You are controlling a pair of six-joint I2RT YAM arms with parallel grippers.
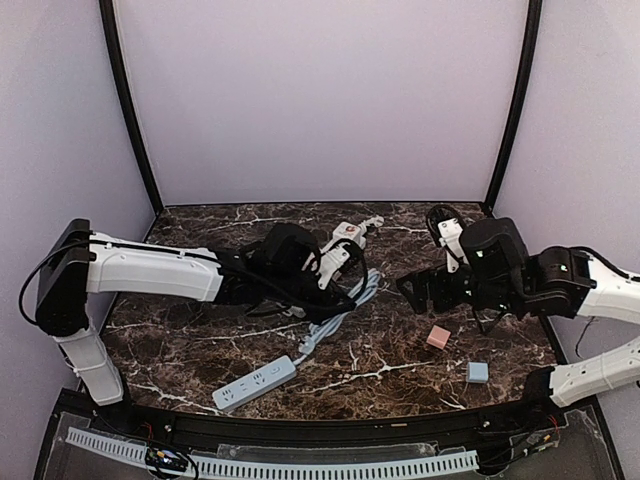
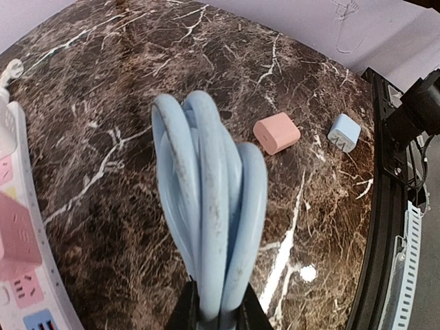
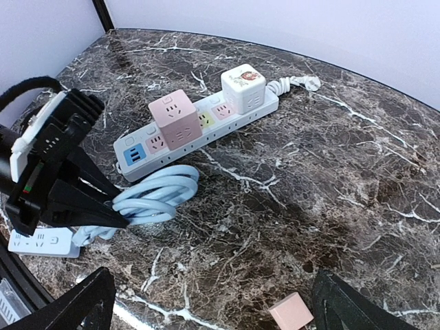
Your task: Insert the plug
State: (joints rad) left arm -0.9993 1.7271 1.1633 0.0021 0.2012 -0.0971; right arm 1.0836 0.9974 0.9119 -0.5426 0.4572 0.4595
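My left gripper [image 1: 333, 297] is shut on a coil of light blue cable [image 2: 210, 206], its fingertips [image 2: 184, 309] pinching the loops; the coil also shows in the right wrist view [image 3: 155, 196]. A pink plug [image 1: 438, 337] and a light blue plug [image 1: 477, 372] lie loose on the marble at the right front; both show in the left wrist view, pink [image 2: 276, 133] and blue [image 2: 344, 132]. My right gripper [image 1: 412, 290] is open and empty, above and behind the pink plug [image 3: 291, 311]. A white power strip [image 3: 199, 127] lies behind the coil.
The white strip carries a pink cube adapter [image 3: 177, 118] and a white cube adapter [image 3: 242, 88]. A second pale strip [image 1: 255, 383] lies at the front left, joined to the blue cable. The black table rim [image 2: 385, 172] runs along the near edge.
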